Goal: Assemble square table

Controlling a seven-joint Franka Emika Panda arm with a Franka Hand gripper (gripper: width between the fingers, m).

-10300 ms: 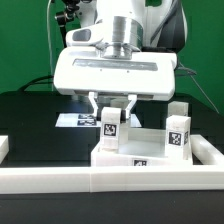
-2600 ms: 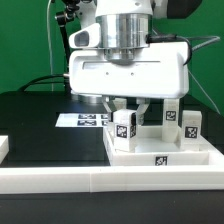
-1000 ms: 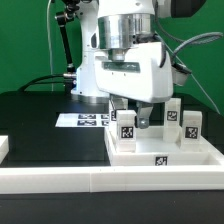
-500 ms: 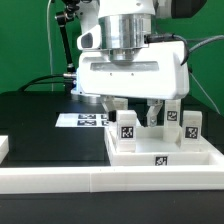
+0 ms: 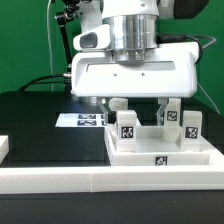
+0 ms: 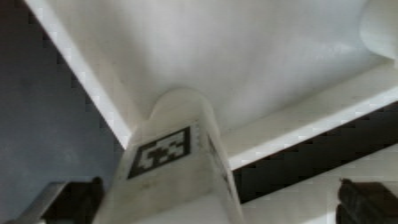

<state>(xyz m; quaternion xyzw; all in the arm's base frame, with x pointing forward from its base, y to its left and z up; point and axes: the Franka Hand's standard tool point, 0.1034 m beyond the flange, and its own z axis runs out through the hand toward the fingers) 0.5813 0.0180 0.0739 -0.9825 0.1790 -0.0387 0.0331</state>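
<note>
1. Gripper (image 5: 140,112) hangs low over the tabletop (image 5: 165,155); fingers spread apart, the tagged leg between them. One finger (image 5: 117,106) sits on the exterior view's left side of the tagged leg; the other is on the exterior view's right side of it.
2. Leg (image 5: 125,131) stands upright on the tabletop, betw. the fingers, nearer the exterior view's left one. Tag faces the exterior camera. Can't tell if finger touches leg.
3. Wrist view: same leg (image 6: 175,160) runs up the middle of the pic, tag on its face, dark fingertip (image 6: 368,200) to one side and a second dark tip at the other edge. Gap shows on both sides of the leg, so pincer wide, not clamped.
4. Tabletop lies flat below gripper, rim up, tag on its front edge; a dark gap parts it from the white rail (image 5: 60,175) in front.
5. Two more legs, one behind gripper and one nearer the exterior camera, toward exterior view's right: one (image 5: 171,113) just beside the finger on that side, one (image 5: 190,128) further out. Both upright, tags showing.
6. Marker board (image 5: 82,119) flat on black table (image 5: 40,125), off to exterior view's left of gripper, behind tabletop.
</note>
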